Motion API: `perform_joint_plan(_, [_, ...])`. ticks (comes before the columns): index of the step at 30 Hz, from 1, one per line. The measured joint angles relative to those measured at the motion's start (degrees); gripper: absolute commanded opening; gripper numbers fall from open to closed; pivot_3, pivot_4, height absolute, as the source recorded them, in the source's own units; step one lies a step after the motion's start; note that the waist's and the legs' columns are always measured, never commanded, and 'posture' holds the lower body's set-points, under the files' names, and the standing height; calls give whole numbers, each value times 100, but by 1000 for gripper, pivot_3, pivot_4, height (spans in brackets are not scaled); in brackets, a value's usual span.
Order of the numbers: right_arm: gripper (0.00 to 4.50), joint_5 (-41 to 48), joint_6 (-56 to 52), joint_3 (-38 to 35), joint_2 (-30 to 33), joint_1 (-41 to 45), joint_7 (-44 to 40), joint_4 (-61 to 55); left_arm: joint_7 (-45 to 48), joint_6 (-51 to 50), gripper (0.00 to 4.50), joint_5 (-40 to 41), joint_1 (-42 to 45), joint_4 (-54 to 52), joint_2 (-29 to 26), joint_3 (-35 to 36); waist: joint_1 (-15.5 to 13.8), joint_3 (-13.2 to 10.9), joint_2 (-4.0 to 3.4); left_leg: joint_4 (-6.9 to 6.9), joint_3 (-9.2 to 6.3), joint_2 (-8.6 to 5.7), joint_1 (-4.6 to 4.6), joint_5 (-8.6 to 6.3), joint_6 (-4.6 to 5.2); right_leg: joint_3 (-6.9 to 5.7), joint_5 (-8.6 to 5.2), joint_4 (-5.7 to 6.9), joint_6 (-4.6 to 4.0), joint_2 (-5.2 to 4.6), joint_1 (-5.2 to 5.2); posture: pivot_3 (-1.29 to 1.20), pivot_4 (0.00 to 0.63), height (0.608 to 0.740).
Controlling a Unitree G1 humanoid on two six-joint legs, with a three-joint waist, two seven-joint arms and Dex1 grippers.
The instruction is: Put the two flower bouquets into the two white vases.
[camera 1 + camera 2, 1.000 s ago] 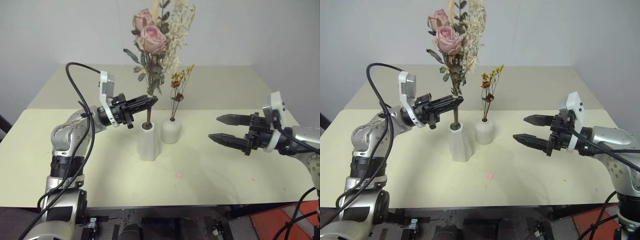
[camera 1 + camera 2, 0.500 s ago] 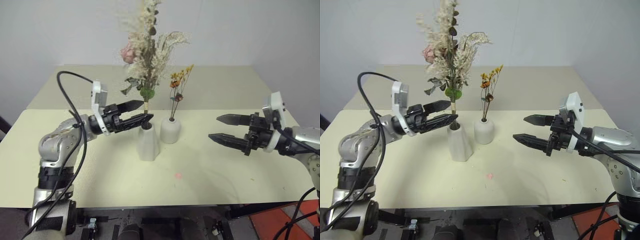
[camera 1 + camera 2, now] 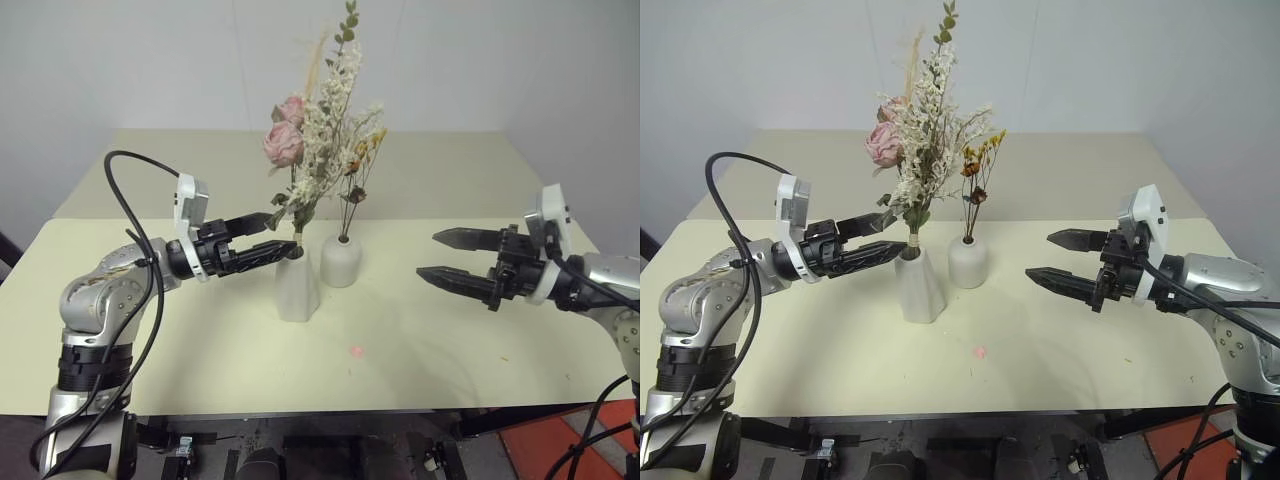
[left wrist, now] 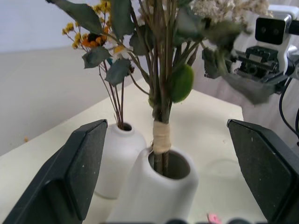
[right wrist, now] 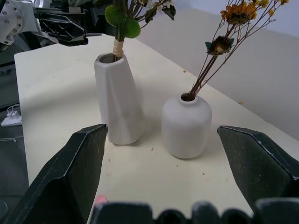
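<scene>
- left fingers [image 3: 268, 238] spread wide, holding nothing, tips just beside the big bunch's stems near the mouth of the tall vase [image 3: 297, 285].
- right fingers [image 3: 441, 256] wide too, empty, well apart from both vases.
- big rose bunch [image 3: 318, 150] standing in the tall vase.
- thin orange sprig [image 3: 356, 185] in the short round vase [image 3: 341, 261].
- both vases side by side on the bench [image 3: 420, 330].

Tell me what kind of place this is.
Probably a robot lab or test room, not a home: a bare pale table against plain white walls, loose cables, and just two staged vases, tall and short, holding flowers.
</scene>
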State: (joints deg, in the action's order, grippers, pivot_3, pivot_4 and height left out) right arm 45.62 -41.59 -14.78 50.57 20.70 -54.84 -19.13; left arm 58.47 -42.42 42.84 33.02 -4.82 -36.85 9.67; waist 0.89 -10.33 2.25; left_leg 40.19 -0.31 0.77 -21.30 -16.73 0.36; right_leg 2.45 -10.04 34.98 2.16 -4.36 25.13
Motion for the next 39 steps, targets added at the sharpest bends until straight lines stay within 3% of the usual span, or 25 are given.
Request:
perform_joint_plan(15, [4500, 11, -1, -559, 312, -452, -229, 74, 1384, 606, 4473, -313, -488, 308, -1720, 261, -8, 0, 0, -3, 4, 3, 1, 0, 1, -1, -5, -1, 1, 0, 1, 0, 150, 740])
perform_joint_plan(39, [4500, -140, 15, -1407, 1175, -1170, -1024, 811, 1549, 627, 4473, -184, -910, -85, -1927, 601, -5, 0, 0, -6, 7, 6, 7, -1, 1, 0, -8, 1, 0, 3, 0, 0, 150, 740])
